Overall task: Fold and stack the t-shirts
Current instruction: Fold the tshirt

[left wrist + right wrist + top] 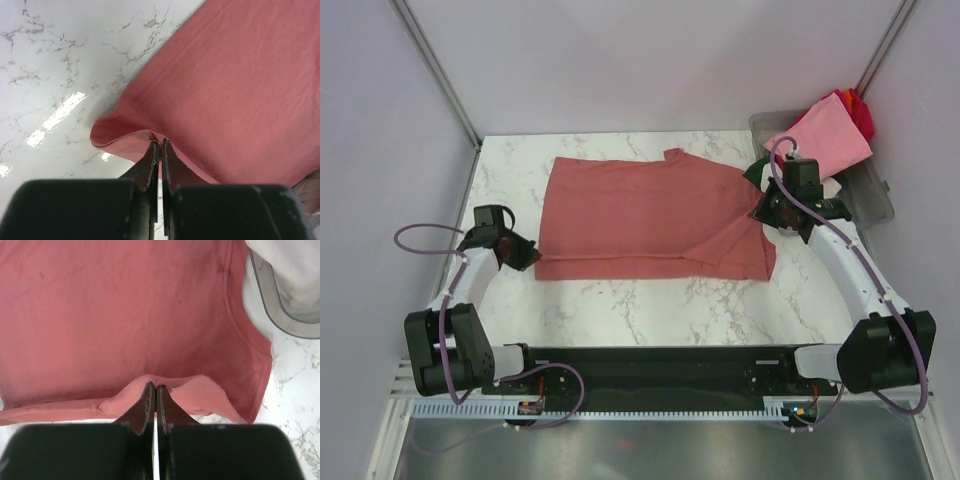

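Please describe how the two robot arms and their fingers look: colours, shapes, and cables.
Both arms have white links with black joint housings. The left gripper and right gripper are black. A lilac cable loops along each arm. In the wrist views, the fingers are thin dark blades tapering to a point from a wide black block. Small red wires show near the bases.

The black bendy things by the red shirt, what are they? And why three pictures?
They are two robot arms. The top picture looks down from above on a marble table. The other two come from little cameras on each wrist. A brick-red shirt lies spread flat. The left claw pinches its corner, and the right claw pinches its edge on the other side. Both are shut on the cloth. At the back right, a plastic tub holds more shirts, a pink one on top.
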You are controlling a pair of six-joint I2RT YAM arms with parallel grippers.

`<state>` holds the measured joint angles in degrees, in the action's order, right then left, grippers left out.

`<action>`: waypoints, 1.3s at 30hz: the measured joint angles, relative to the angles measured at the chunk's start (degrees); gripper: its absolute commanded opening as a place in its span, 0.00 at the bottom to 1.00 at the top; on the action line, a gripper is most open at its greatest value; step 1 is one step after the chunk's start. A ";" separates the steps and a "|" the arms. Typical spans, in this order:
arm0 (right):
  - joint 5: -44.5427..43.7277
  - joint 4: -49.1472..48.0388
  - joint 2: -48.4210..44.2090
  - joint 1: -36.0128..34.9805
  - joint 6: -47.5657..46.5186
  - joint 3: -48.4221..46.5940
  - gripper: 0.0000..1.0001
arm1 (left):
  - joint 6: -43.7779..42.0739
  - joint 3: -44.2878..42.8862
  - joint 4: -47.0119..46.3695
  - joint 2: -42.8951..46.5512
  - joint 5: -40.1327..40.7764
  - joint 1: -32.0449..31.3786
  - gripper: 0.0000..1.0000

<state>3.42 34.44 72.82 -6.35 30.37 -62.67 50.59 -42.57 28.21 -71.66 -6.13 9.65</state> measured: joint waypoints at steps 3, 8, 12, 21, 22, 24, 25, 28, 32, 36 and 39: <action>-2.05 -0.79 4.24 -1.14 -0.02 -3.23 0.00 | 0.50 -1.75 -0.66 -3.58 -0.04 0.00 0.02; -4.85 -2.25 11.17 -1.90 -0.26 -7.65 0.00 | 1.07 -5.05 -2.29 -8.57 -0.33 0.00 0.02; -6.86 -2.69 15.43 -1.90 -0.68 -9.70 0.00 | 1.11 -7.52 -2.93 -11.26 -0.44 0.00 0.02; -10.12 -3.04 18.45 -1.92 -1.27 -12.11 0.00 | 1.49 -11.26 -3.76 -15.04 -0.24 -1.33 0.02; -10.49 -3.04 18.56 -1.92 -1.29 -12.52 0.00 | 1.64 -11.74 -4.04 -15.72 -0.20 -1.66 0.02; -11.06 -3.19 18.88 -1.92 -1.31 -13.46 0.00 | 1.92 -12.94 -4.46 -17.31 -0.13 -2.25 0.02; -11.23 -3.23 19.10 -1.92 -1.33 -13.99 0.00 | 2.08 -13.51 -4.52 -18.14 -0.11 -2.47 0.02; -11.34 -3.39 19.76 -1.95 -1.49 -15.19 0.00 | 2.45 -14.91 -4.79 -20.26 0.00 -2.78 0.02; -11.47 -3.63 21.20 -1.95 -1.66 -16.72 0.00 | 3.13 -15.58 -4.74 -21.84 0.09 -2.78 0.02; -11.50 -3.63 23.43 -1.95 -1.70 -18.56 0.00 | 3.41 -16.46 -4.74 -22.86 0.15 -2.78 0.02; -11.54 -3.63 25.16 -1.95 -1.70 -19.98 0.00 | 3.48 -18.25 -4.72 -24.46 0.07 -2.78 0.02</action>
<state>-8.12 30.81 97.97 -8.29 28.67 -82.65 54.06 -60.82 23.49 -96.12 -6.07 6.87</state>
